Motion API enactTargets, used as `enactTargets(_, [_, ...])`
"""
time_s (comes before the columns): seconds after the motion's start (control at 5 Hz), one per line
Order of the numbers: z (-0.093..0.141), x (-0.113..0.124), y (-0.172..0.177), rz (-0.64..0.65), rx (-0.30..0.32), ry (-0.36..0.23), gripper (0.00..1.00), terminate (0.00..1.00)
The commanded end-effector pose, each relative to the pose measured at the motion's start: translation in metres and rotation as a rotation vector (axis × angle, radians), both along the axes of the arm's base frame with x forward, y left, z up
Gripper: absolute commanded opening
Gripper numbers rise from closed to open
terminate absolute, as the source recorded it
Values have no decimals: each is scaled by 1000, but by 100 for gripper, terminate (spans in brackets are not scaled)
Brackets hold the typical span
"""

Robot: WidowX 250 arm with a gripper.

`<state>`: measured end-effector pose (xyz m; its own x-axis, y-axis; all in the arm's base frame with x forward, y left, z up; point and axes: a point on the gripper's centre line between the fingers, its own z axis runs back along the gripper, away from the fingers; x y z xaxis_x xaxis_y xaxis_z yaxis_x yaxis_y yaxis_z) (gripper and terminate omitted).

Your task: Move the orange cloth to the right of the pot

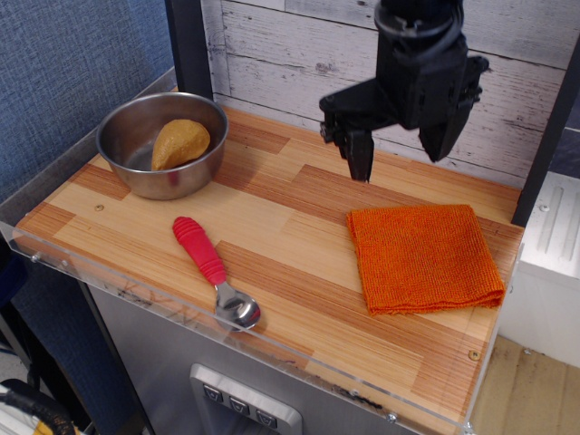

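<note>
The orange cloth point(424, 256) lies folded and flat at the right end of the wooden tabletop. The pot point(163, 143), a shiny steel bowl with a tan-brown lump point(179, 142) inside, stands at the far left corner. My black gripper point(401, 154) hangs open and empty in the air just above the cloth's far edge, its two fingers spread wide apart. It does not touch the cloth.
A red-handled metal spoon point(215, 271) lies near the front edge, between pot and cloth. A white plank wall point(290, 63) stands behind the table. A clear plastic rim point(181, 308) runs along the front. A black post point(188, 45) rises behind the pot.
</note>
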<state>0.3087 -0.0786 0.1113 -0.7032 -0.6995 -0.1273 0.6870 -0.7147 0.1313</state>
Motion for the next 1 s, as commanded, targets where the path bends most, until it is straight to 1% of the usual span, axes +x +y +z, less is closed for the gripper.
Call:
enactTargets(0.0, [-19,4,-12,-10,18,16,100,0])
enactTargets(0.2, [-38,7,-12,-14,26,57,100,0])
enactTargets(0.6, [-64,13,-13,-19,21,107,100,0])
enactTargets(0.8, [-76,14,-14,-22,42,102,100,0])
